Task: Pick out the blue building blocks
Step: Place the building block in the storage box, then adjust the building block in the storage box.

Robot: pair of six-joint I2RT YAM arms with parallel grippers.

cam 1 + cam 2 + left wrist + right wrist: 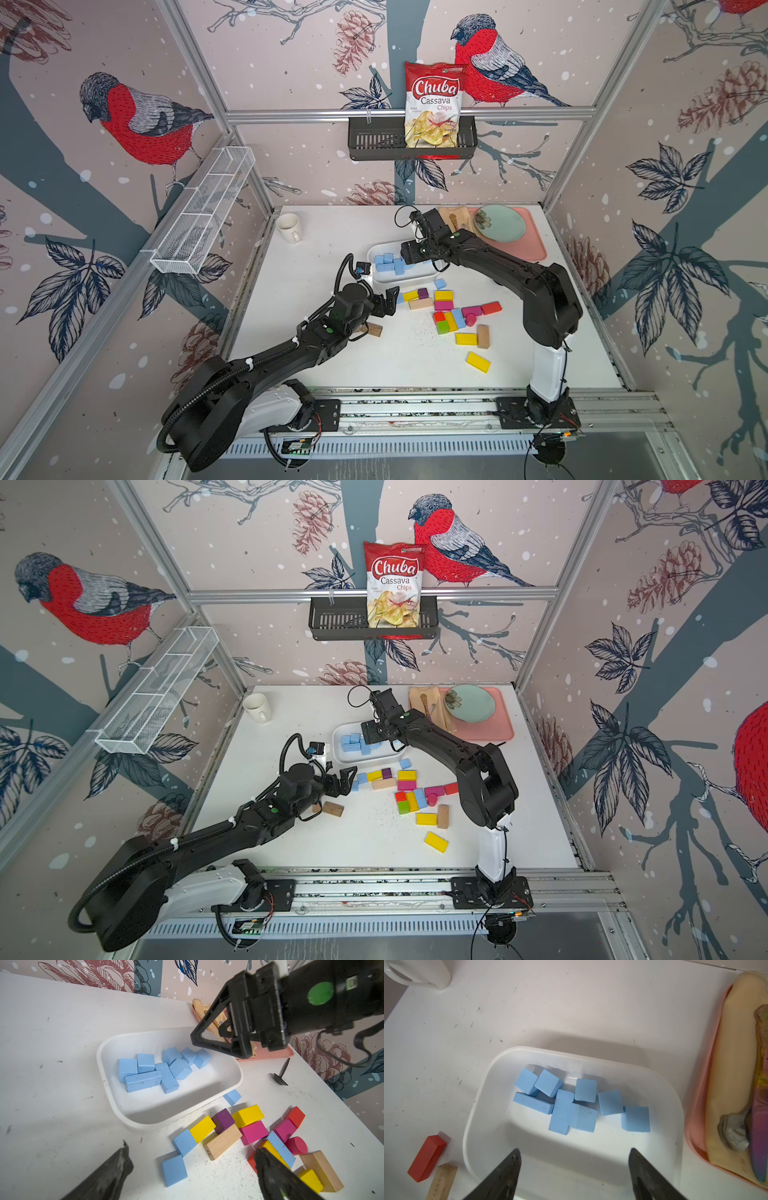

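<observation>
Sky-blue building blocks (571, 1105) heaped in the white tray (481, 1109), directly under the right gripper (575, 1159), spread apart and empty. Two loose blue cubes (174, 1169) on the bench (52, 1084), just ahead of the left gripper (192, 1148), wide, holding nothing. Nearer arm: left. Square-faced, no long axis to match.

Left arm is stretching from the table's (374, 361) near-left corner toward mid-table, left gripper (388, 301) gaping wide and empty. Right arm is arching in from the near-right corner, right gripper (574, 1150) hanging spread apart, gripping nothing.

Building blocks (561, 1111) in tub (475, 1130); loose blocks (443, 296) on table (395, 365) before it.
</observation>
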